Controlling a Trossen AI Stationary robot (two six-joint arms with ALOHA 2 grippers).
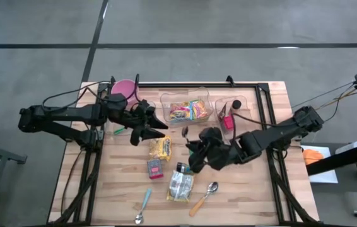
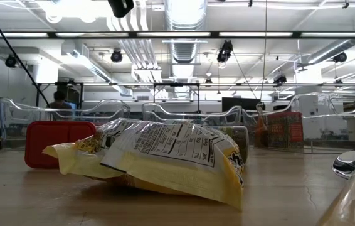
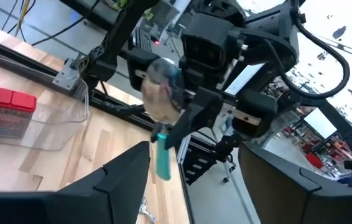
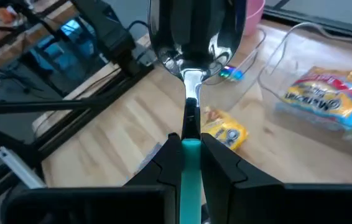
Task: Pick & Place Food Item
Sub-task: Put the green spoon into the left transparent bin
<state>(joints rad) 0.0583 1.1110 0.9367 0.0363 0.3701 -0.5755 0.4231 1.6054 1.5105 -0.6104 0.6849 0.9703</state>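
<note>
The right gripper (image 4: 190, 163) has its fingers (image 4: 163, 163) clenched on the teal handle of a spoon (image 4: 191, 37), whose shiny bowl stands out past the fingertips, over the table (image 1: 122, 189). In the high view this gripper (image 1: 194, 148) sits near the table's middle, just in front of the clear bin (image 1: 186, 107) that holds bright snack packs. The left wrist view shows the same spoon (image 3: 162, 93) held up in the right arm's fingers, bowl uppermost.

The left gripper (image 1: 148, 129) is over the table's back left part, near the pink cup (image 1: 125, 90). Its fingers (image 3: 111, 183) stand apart with nothing between them.

A yellow snack bag (image 1: 160, 147) lies flat on the table between the two grippers, just in front of the left gripper's fingertips and not touched by either arm. In the right wrist view the same bag (image 4: 226, 132) lies on the wood beyond the spoon's handle. In the low view it (image 2: 165, 157) fills the foreground, crumpled, with a red box (image 2: 58, 143) behind it.

Nearer the front edge lie a small red packet (image 1: 155, 168), a pale printed bag (image 1: 180, 185), a spoon with an orange handle (image 1: 205, 197) and a spoon with a blue handle (image 1: 143, 207). A second clear bin (image 1: 234, 108) stands at the back right, holding a red box (image 1: 228, 120).
</note>
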